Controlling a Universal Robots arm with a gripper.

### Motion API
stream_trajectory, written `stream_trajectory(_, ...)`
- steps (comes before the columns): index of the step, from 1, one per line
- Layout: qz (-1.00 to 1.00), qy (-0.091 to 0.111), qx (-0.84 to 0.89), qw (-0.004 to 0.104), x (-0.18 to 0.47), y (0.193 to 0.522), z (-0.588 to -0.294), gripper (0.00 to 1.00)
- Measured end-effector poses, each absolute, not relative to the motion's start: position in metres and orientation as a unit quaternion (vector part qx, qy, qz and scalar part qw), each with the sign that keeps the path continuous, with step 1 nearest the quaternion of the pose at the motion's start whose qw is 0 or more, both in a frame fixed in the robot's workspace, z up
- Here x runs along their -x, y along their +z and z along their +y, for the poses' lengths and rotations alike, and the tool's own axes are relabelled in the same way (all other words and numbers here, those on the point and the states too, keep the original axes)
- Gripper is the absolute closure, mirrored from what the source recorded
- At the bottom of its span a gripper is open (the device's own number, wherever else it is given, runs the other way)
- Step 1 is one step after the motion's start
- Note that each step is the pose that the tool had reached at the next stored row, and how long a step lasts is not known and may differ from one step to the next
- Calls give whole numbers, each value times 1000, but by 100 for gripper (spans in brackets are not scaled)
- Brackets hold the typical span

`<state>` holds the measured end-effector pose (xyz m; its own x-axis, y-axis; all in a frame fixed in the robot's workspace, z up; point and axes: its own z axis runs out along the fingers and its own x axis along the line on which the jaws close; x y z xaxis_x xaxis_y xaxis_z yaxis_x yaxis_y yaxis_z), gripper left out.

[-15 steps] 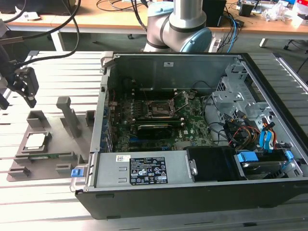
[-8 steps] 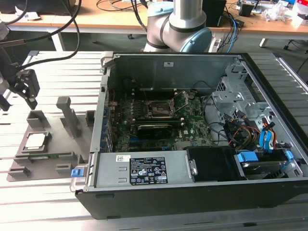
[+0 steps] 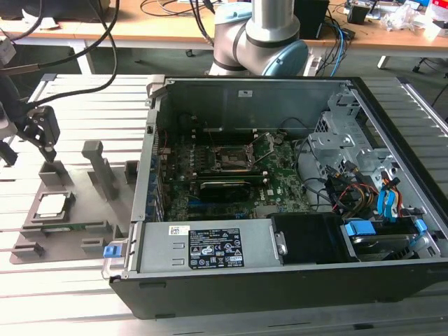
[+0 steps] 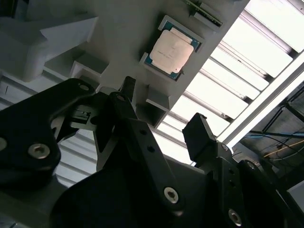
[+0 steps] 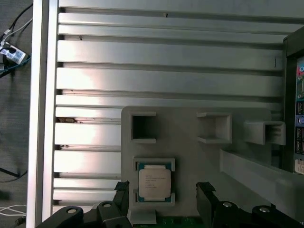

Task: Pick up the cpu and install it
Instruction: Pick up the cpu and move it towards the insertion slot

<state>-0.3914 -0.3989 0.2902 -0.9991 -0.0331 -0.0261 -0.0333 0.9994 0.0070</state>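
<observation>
The cpu (image 3: 52,204) is a small square chip with a silvery top. It lies flat in a recess of the grey holder plate (image 3: 77,210) at the exterior view's left, beside the computer case. My gripper (image 3: 29,150) hangs above the far end of that plate, higher than the chip and apart from it. In both wrist views the cpu (image 5: 154,183) (image 4: 172,50) sits in its pocket with the two black fingers spread wide. The gripper (image 5: 163,190) (image 4: 164,111) is open with nothing between its fingers.
The open black computer case (image 3: 280,280) takes up the middle and the exterior view's right. The black socket frame (image 3: 229,159) sits on its green motherboard. Upright grey blocks (image 3: 98,168) stand on the holder plate. A slatted aluminium table (image 3: 56,294) lies beneath; the arm's base (image 3: 259,35) is behind the case.
</observation>
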Motion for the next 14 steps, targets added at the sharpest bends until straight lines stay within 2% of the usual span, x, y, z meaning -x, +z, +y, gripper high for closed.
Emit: stream_trajectory(14, 1000, 3, 18, 13, 391, 270, -399, 32)
